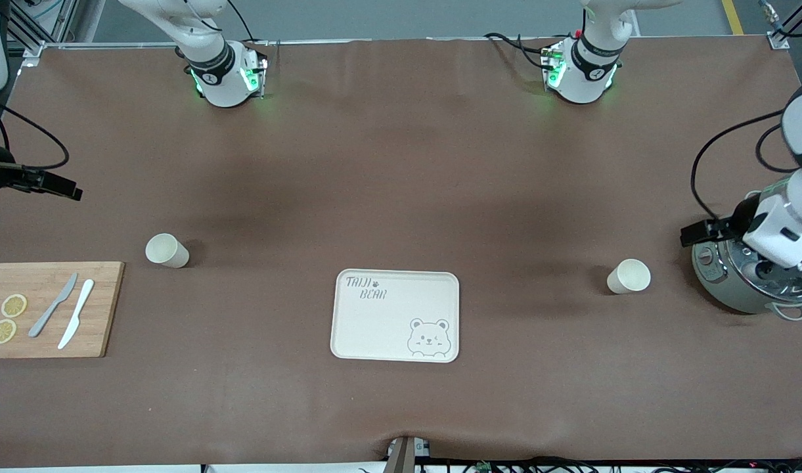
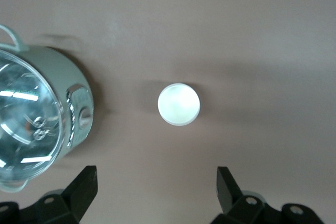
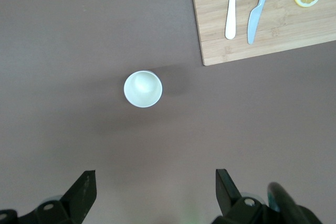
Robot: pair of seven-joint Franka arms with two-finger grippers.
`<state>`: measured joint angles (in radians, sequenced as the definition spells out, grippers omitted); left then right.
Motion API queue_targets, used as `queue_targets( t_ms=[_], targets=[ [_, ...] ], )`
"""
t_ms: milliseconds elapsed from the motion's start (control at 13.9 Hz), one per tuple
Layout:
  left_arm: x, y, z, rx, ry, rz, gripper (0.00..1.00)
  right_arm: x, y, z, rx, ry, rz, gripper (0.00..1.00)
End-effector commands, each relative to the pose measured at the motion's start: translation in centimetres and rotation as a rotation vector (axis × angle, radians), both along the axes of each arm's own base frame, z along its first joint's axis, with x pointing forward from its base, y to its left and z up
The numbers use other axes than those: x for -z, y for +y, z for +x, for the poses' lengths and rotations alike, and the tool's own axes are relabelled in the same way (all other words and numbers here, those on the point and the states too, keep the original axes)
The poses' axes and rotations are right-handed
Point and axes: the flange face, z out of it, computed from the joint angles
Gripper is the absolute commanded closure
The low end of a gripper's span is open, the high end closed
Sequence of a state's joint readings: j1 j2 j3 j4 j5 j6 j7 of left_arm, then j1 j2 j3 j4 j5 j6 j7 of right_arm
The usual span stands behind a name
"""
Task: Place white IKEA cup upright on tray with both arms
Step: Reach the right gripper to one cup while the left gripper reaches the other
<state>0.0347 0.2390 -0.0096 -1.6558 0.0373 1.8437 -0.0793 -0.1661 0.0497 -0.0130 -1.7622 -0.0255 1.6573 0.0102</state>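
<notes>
The cream tray [image 1: 374, 328] with two short lines of lettering and a bear face lies flat, nearer the front camera at the table's middle, with nothing on it. One white cup [image 1: 167, 250] stands toward the right arm's end, seen from above in the right wrist view [image 3: 143, 88]. A second white cup [image 1: 628, 276] stands toward the left arm's end, seen from above in the left wrist view [image 2: 179, 104]. My right gripper [image 1: 69, 192] [image 3: 155, 177] is open and empty, high above the table beside its cup. My left gripper [image 1: 693, 233] [image 2: 156, 174] is open and empty, high beside its cup.
A wooden cutting board [image 1: 105, 309] with two knives and two lemon slices lies at the right arm's end, also in the right wrist view [image 3: 210, 24]. A metal pot with a glass lid [image 1: 749, 282] stands at the left arm's end, under the left hand [image 2: 37, 124].
</notes>
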Motion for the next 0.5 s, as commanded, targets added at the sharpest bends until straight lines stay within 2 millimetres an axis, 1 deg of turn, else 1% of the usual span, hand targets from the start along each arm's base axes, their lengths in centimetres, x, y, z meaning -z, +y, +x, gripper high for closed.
queue_targets(
  t_ms=[0, 72, 144, 216, 361, 433],
  targets=[
    [5.9, 0.1, -2.0, -0.021, -0.076, -0.003, 0.00, 3.2, -0.6, -0.1, 0.014, 0.011, 0.001, 0.00],
    [8.3, -0.1, -2.3, -0.015, -0.125, -0.005, 0.00, 5.0, -1.1, 0.1, 0.024, 0.030, 0.005, 0.00],
    [10.3, -0.3, -2.4, -0.011, -0.154, -0.007, 0.00, 6.4, -2.0, 0.3, 0.039, 0.044, 0.007, 0.00],
    [12.2, -0.4, -2.4, -0.010, -0.170, -0.009, 0.00, 7.6, -2.2, 0.6, 0.042, 0.055, 0.008, 0.00],
    [15.2, -0.3, -3.0, -0.008, -0.208, -0.012, 0.00, 9.5, -2.8, 0.7, 0.051, 0.083, 0.013, 0.00],
    [16.5, 0.4, -3.3, -0.019, -0.221, -0.012, 0.00, 10.2, -2.8, 0.7, 0.053, 0.079, 0.014, 0.00]
  ],
)
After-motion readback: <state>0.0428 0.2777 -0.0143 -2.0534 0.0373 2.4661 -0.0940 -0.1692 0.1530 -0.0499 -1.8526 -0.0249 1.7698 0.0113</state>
